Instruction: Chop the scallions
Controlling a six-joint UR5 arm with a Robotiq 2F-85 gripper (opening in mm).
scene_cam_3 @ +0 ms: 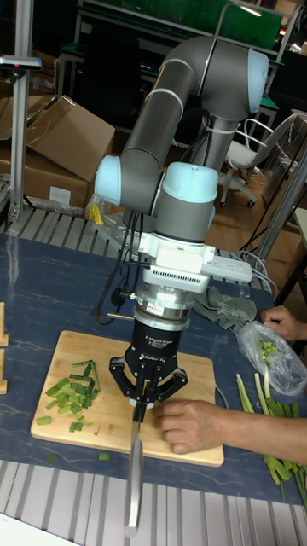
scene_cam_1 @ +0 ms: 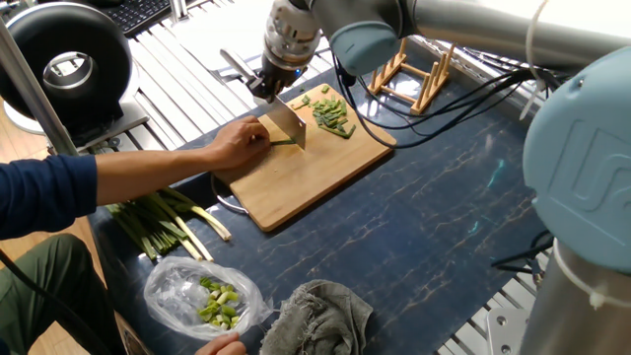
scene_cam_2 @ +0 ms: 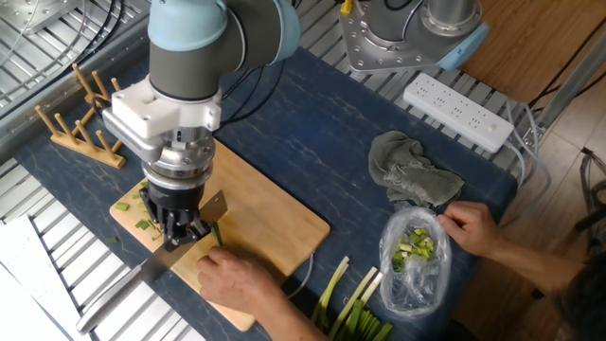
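Dark blue, marbled and ringed by slatted metal, the surface (scene_cam_1: 463,207) carries a wooden cutting board (scene_cam_1: 315,173) set at an angle. Over the board's far end hangs the tool (scene_cam_3: 143,394), its fingers closed on the blade of a knife (scene_cam_2: 142,275); the broad blade (scene_cam_1: 288,122) tilts down toward the wood and its handle points out past the board's edge in the tall view.

A person's hand (scene_cam_1: 237,143) rests curled on the board just beside the blade, pinning the scallions (scene_cam_1: 281,142), of which only a short green length shows between the fingertips and the steel. Whether the edge touches the stalk is hard to tell from these angles. Beyond the blade, a loose heap of cut green bits (scene_cam_1: 331,112) sits on the board's far part, with a few stray pieces off the board on the surface.

Near the board's front corner lies a thicker bundle of stalks (scene_cam_1: 163,222) with pale bases. Close by, the person's other hand (scene_cam_2: 469,225) grips the top of a clear plastic bag (scene_cam_2: 413,260) holding pale green chunks, and a crumpled grey cloth (scene_cam_2: 409,175) rests just beside it. A wooden peg rack (scene_cam_2: 80,121) stands beyond the board, and a white power strip (scene_cam_2: 457,112) lies at the surface's edge.
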